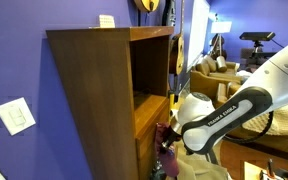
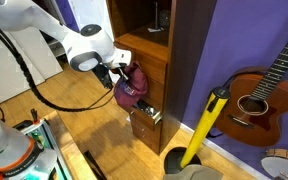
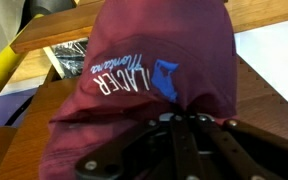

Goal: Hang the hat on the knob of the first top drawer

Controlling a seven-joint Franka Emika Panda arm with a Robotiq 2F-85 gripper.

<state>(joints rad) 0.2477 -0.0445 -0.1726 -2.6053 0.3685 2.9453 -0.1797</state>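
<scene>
Left to right in an exterior view: the gripper (image 2: pixel 121 74) is clenched on the hat (image 2: pixel 134 90), which hangs against the front edge of the first top drawer (image 2: pixel 156 62). No bench shows under the hat, so the cabinet (image 2: pixel 189 70) edge serves as reference. The knob is hidden behind cloth, so the judgement is to ease the hat's opening over it, check that it catches, and only then let go. In the wrist view the hat reads "LACIER" and a script "Montana", and the arm (image 1: pixel 224 112) lettering looks like "FRANKA EMIKA".
</scene>
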